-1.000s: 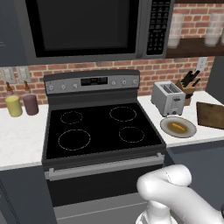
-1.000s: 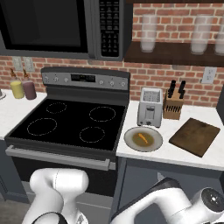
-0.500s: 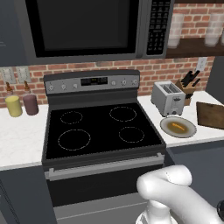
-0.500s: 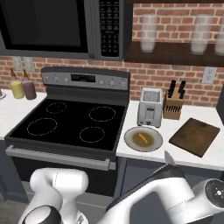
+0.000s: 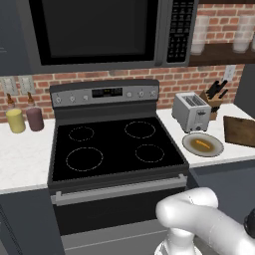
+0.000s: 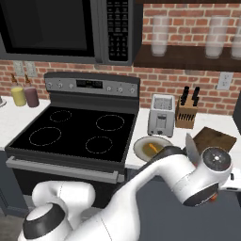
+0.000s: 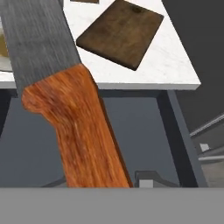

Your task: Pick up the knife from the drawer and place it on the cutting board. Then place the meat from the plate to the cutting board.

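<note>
The knife [image 7: 74, 122] lies close along the hand view, its orange handle running down to the bottom edge and its grey blade up to the top left. My gripper is shut on the handle, and one finger shows just right of it. In the right base view the blade [image 6: 190, 145] sticks up behind my wrist, in front of the counter edge. The dark brown cutting board [image 7: 120, 33] [image 6: 214, 140] [image 5: 241, 130] lies flat on the white counter beyond the knife. The plate [image 5: 189, 142] [image 6: 141, 143] holds the orange-brown meat [image 5: 201, 144] [image 6: 151, 148]. The drawer shows below the counter in the hand view.
A silver toaster [image 5: 191, 111] and a wooden knife block [image 6: 186, 114] stand behind the plate. The black stove top [image 5: 112, 147] lies to the left, with two bottles [image 5: 25, 119] on the far left counter. Dark grey cabinet fronts [image 7: 144, 131] drop below the counter edge.
My arm has risen in front of the counter in the right base view, carrying the knife up until its blade stands near the plate and board. Nothing on the counter moved.
</note>
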